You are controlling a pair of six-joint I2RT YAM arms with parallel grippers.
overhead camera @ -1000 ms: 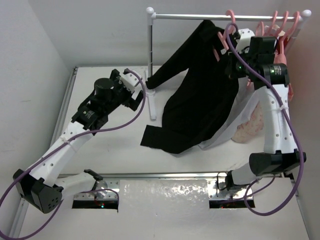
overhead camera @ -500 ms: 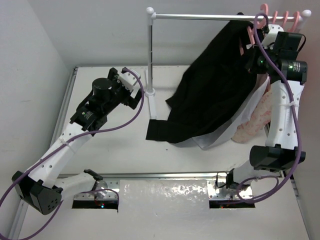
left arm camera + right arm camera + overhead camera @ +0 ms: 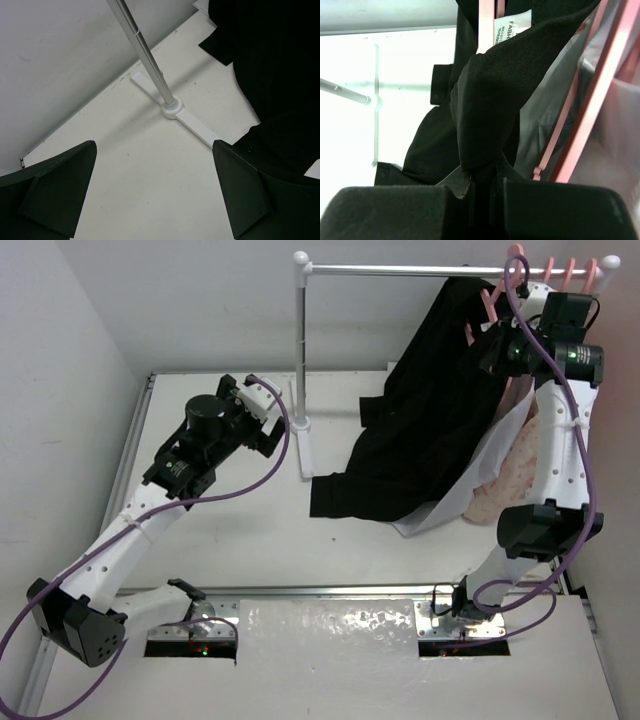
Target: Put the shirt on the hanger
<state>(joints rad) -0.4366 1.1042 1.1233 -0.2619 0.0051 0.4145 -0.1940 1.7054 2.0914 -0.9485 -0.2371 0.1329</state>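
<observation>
Leftmost, the left tool [image 3: 268, 418] hangs wide open above the worktop [image 3: 230, 530] near the rack pole [image 3: 300, 350]. The black shirt [image 3: 430, 430] drapes from the pink hanger [image 3: 487, 305], hem on the worktop, its fabric pinched tight in the right tool [image 3: 481, 186]

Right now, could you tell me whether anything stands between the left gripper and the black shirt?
Yes: the rack's upright pole and its white foot stand between the open left gripper and the shirt.

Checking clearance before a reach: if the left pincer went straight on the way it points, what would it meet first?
Probably the bare table just short of the rack's foot; depth is unclear.
</observation>
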